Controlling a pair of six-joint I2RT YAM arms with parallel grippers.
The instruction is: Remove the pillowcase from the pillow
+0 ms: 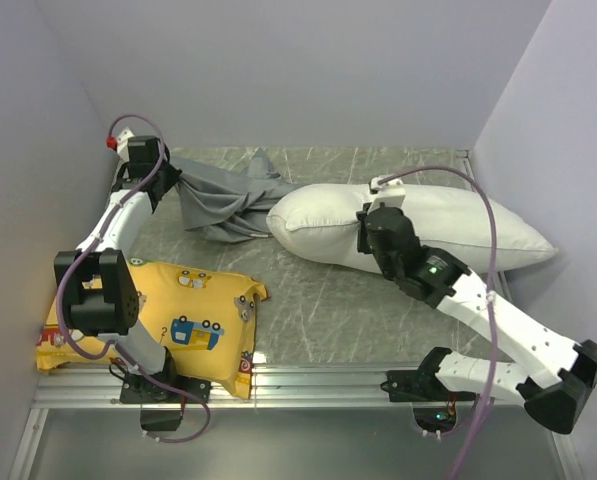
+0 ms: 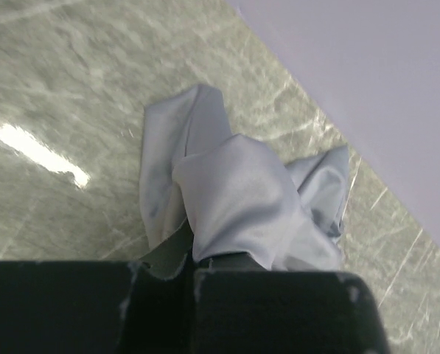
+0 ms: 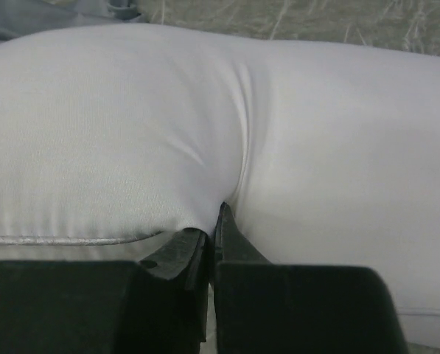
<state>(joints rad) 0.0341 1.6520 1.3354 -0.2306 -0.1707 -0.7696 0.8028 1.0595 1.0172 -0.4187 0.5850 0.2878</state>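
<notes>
The grey pillowcase (image 1: 228, 205) lies crumpled at the back left of the table, fully off the white pillow (image 1: 448, 225), its right end just touching the pillow's left end. My left gripper (image 1: 168, 180) is shut on the pillowcase's left end; in the left wrist view the grey fabric (image 2: 234, 199) runs out from between the closed fingers. My right gripper (image 1: 373, 230) is shut on a pinch of the pillow's white cloth at its near side; the right wrist view shows the pillow (image 3: 205, 125) puckered at the closed fingertips (image 3: 214, 225).
A yellow cushion (image 1: 178, 320) printed with cartoon vehicles lies at the front left beside the left arm's base. Grey walls enclose the table on the left, back and right. A metal rail (image 1: 308, 385) runs along the near edge.
</notes>
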